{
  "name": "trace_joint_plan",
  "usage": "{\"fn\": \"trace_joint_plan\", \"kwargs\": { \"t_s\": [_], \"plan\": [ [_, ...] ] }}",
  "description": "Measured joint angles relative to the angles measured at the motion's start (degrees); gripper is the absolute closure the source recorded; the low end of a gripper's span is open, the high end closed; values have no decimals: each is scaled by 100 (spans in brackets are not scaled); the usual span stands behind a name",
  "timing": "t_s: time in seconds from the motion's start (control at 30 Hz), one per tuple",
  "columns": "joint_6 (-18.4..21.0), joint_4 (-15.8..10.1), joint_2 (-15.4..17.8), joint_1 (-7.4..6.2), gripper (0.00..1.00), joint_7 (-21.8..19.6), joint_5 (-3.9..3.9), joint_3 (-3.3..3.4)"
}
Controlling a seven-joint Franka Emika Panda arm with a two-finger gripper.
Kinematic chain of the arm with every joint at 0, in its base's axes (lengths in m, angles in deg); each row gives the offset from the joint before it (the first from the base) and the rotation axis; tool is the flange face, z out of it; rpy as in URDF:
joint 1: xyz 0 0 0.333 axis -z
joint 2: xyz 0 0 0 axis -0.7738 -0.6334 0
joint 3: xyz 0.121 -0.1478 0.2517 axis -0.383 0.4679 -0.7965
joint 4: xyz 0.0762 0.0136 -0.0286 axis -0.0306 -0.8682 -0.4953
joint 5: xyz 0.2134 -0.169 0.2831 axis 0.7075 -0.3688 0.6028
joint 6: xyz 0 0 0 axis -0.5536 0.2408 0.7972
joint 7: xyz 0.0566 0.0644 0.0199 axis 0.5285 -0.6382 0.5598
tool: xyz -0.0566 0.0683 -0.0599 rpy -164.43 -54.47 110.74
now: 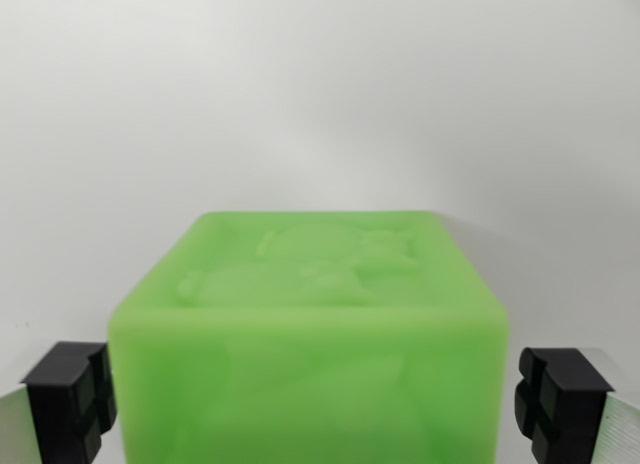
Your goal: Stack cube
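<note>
A translucent green cube (310,284) with a raised relief on its top face fills the lower middle of the wrist view and rests on a white surface. My gripper (318,404) straddles it. One black fingertip pad (70,399) sits at the cube's left side and the other fingertip pad (560,404) at its right side. A narrow strip of white shows between the right pad and the cube, while the left pad sits right at the cube's edge. The gripper is open around the cube. No second cube is in view.
A plain white tabletop (320,104) spreads behind and beside the cube, fading into a white background with no visible edge.
</note>
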Motion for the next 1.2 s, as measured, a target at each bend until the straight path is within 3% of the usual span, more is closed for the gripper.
{"fn": "trace_joint_plan", "kwargs": {
  "t_s": [0.13,0.17,1.2],
  "plan": [
    [-39,19,-60,0,0,0,0,0],
    [-45,21,-67,0,100,0,0,0],
    [-49,29,-69,0,100,0,0,0]
  ]
}}
